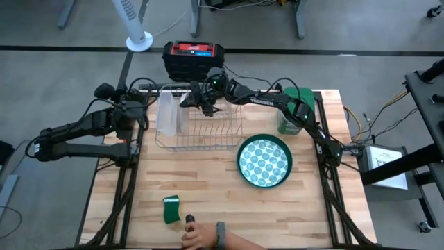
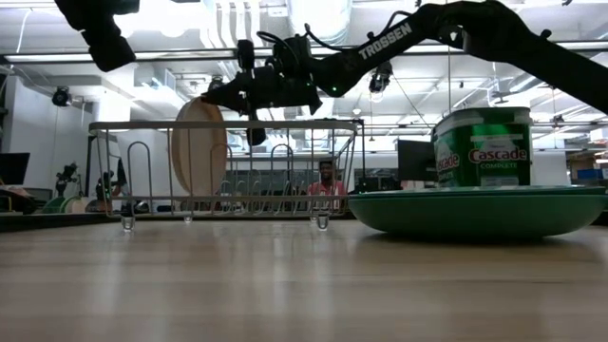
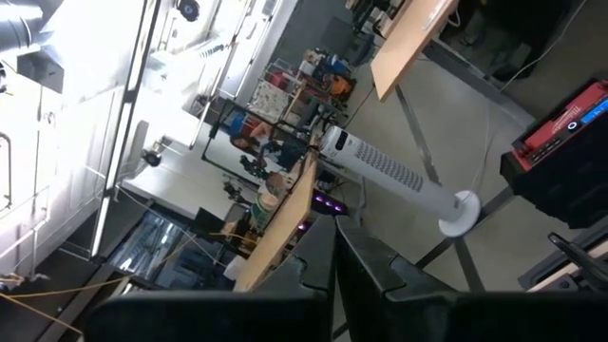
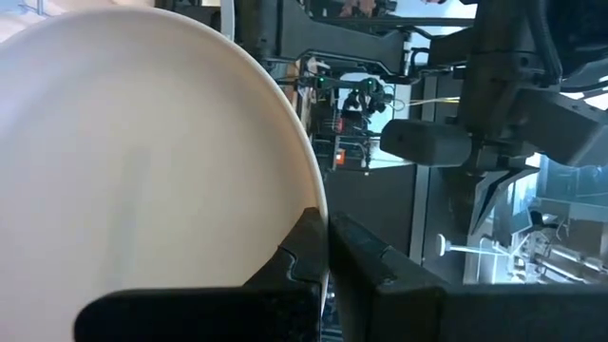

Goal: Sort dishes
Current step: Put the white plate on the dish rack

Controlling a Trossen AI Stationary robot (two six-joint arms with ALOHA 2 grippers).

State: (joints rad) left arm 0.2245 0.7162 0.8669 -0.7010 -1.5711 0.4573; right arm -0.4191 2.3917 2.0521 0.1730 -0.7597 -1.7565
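**Dishes on wooden worktable: rack, plates, two arms**

Wire dish rack (image 1: 201, 128), silver metal, stands at the far middle of the pale wooden plank table (image 1: 208, 194).

Whitish round plate (image 2: 199, 147) stands upright on edge in the rack's left end; in the high view it shows as a pale, nearly clear slab (image 1: 166, 114). The left half of the right wrist view is filled by its cream face (image 4: 142, 161).

Right gripper (image 1: 198, 101) reaches from the right side across the top of the rack, its fingers pinched shut on the rim of the whitish plate (the rim sits between the two dark fingers (image 4: 299, 256) in the wrist view). In the low view it hangs above the rack's top rail (image 2: 228, 93).

Teal round plate (image 1: 263, 162), with a pale dotted pattern on its inside, lies flat on the table just right of the rack and in front of the green detergent tub (image 2: 483, 147) marked Cascade.

Small green sponge (image 1: 171, 210) lies near the front edge. A person's hand (image 1: 198, 235) rests on the table just beside it.

Left gripper (image 1: 109, 91) waits off the table's left far corner, fingers (image 3: 366, 266) closed on nothing, clear of the dishes.
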